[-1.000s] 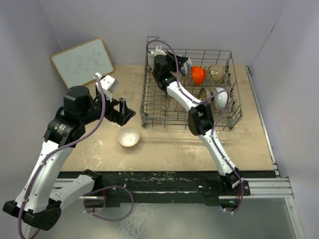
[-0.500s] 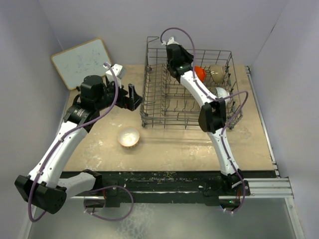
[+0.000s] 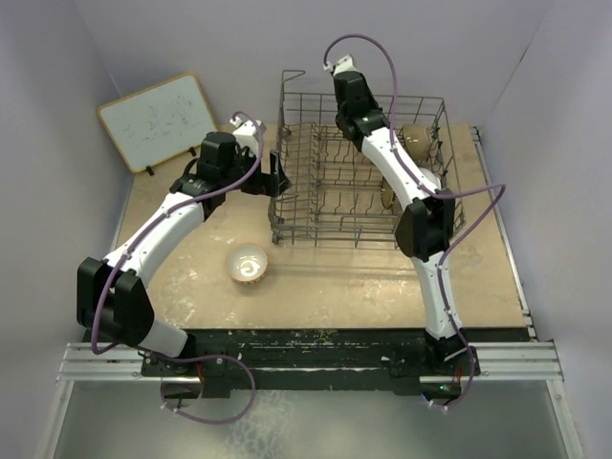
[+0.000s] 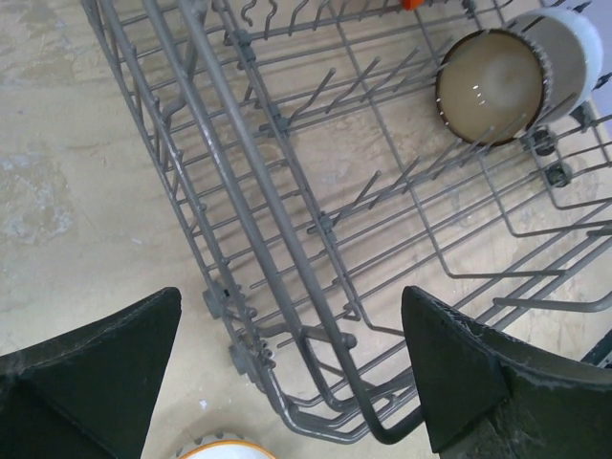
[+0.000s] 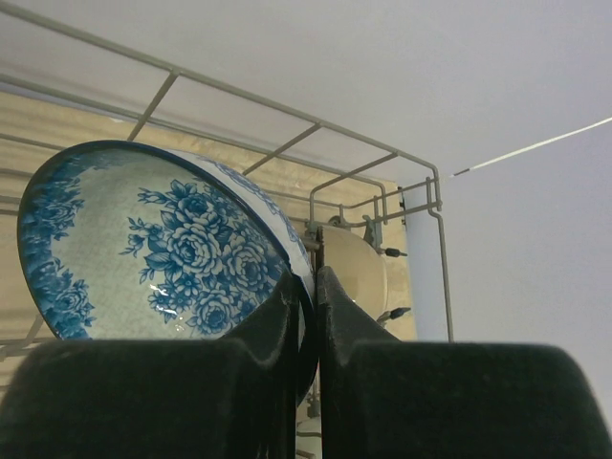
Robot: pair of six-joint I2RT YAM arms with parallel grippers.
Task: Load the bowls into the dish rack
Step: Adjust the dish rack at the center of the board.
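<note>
My right gripper is shut on the rim of the blue-and-white patterned bowl and holds it over the far side of the dish rack. A cream bowl stands in the rack just behind it, also seen from the top. My left gripper is open and empty over the rack's near left corner. A brown-rimmed bowl leans against a white bowl in the rack. A pale bowl sits on the table in front of the rack. The black bowl is out of view.
A white board leans at the back left. The rack's loop handle rises at its far left corner. Grey walls close in on three sides. The table's right edge runs beside the rack.
My left arm has swung right, its open gripper now at the rack's left corner. My right arm has risen and moved right along the rack's back, still holding the blue-and-white bowl.
</note>
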